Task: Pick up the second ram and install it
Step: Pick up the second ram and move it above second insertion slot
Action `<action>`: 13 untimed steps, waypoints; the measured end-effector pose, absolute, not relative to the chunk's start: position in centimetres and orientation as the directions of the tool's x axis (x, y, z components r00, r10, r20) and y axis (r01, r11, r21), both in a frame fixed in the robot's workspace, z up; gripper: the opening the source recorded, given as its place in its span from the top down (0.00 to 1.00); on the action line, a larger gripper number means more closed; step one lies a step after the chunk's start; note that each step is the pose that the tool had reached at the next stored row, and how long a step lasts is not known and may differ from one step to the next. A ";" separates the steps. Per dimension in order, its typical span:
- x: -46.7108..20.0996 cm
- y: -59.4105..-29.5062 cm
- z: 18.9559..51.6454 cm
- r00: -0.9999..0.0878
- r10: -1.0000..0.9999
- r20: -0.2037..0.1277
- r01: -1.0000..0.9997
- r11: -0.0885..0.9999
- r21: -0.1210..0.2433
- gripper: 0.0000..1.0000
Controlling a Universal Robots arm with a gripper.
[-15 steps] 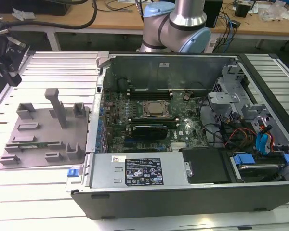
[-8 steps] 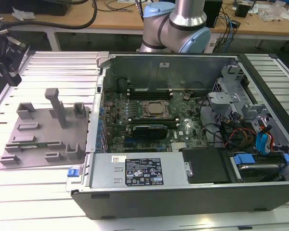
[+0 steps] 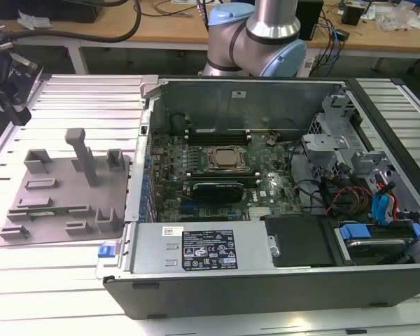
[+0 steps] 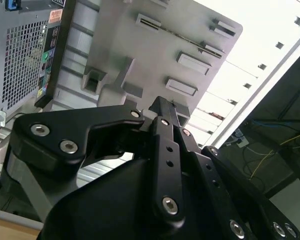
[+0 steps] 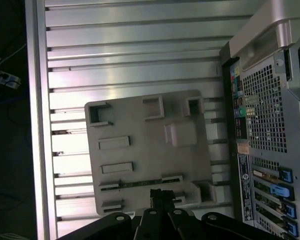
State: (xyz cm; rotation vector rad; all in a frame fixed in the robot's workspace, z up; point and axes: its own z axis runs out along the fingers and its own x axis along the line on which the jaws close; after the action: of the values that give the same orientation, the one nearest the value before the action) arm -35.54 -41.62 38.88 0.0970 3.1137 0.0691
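1. Gripper (image 5: 161, 196) hangs over the tray (image 5: 140, 150), its fingertips pressed together and holding nothing.
2. Ram (image 5: 140, 183) sits in a slot of the tray, well below the fingertips. It seems to stand on edge, probably so that fingers can pinch it from above.
3. Case (image 3: 266, 280) lies open beside the tray with its board facing up, likely for reach from above.
4. Tray and case rest on a slatted metal table (image 5: 130, 50); a wooden bench (image 3: 378, 38) with cables stands beyond the case.

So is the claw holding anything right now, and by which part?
Nothing is held. The claw is shut with nothing between its tips; the second ram lies on the grey tray.
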 end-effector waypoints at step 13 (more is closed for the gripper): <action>-35.5 -41.6 38.9 -0.978 -0.205 -0.024 -0.206 0.977 0.045 0.92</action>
State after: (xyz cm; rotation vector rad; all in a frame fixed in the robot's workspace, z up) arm -35.55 -41.62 38.88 -0.3233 3.1046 0.0740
